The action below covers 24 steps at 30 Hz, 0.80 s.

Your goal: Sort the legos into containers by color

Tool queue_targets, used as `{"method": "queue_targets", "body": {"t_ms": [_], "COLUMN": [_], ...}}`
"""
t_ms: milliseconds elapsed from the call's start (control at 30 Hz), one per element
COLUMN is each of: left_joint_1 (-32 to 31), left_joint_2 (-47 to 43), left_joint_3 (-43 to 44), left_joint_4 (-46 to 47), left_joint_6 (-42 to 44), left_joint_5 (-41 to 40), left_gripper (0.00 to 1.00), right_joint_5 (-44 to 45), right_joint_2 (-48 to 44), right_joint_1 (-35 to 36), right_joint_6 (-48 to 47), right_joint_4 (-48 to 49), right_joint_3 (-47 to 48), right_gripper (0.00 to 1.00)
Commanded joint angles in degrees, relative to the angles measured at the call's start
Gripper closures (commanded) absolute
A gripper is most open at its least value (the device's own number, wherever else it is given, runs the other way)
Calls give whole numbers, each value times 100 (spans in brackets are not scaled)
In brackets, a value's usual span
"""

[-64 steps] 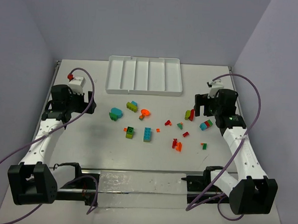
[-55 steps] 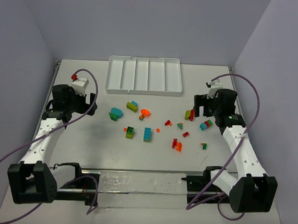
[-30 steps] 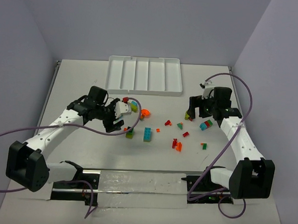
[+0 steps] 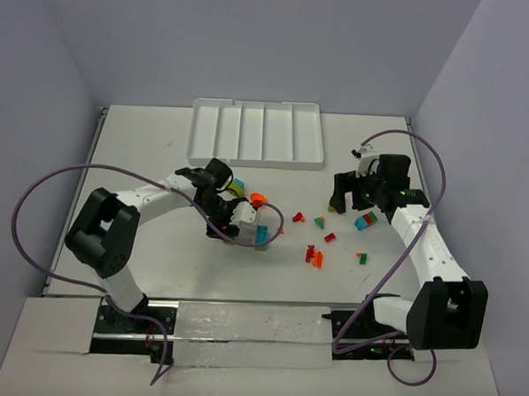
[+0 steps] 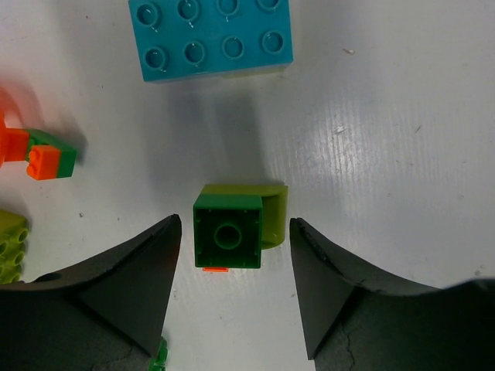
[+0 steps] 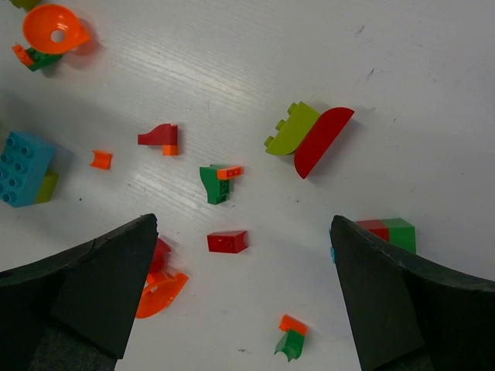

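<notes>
Tray (image 4: 254,165) with five compartments (image 4: 277,135); left fingers (image 5: 116,297) open astride one brick (image 5: 227,230); right fingers (image 6: 93,297) open.

The pale grey surface (image 4: 143,147) carried a white five-compartment tray (image 4: 256,164) near its far edge. Nearer, scattered loosely, lay a teal block (image 5: 210,35), a dark green cube (image 5: 227,232) joined to a lime piece (image 5: 272,216), an orange funnel (image 6: 52,27), a lime-and-red curved pair (image 6: 309,139) and a small red brick (image 6: 227,241).
</notes>
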Motion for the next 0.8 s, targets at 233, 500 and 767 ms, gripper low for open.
{"method": "queue_targets", "body": {"t_ms": [233, 500, 767], "left_joint_1": [-34, -34, 37], "left_joint_2": [240, -24, -1224], "left_joint_3": [261, 500, 975], "left_joint_4": [177, 158, 1451], "left_joint_6": [-18, -347, -4014], "left_joint_5": [-174, -28, 262], "left_gripper": [48, 79, 100], "right_joint_5": [-109, -164, -1556], "right_joint_2": [5, -31, 154], "right_joint_1": [0, 76, 185], "right_joint_6": [-90, 105, 911], "right_joint_4": [-50, 18, 215], "right_joint_3": [230, 305, 921], "right_gripper": [0, 0, 0]}}
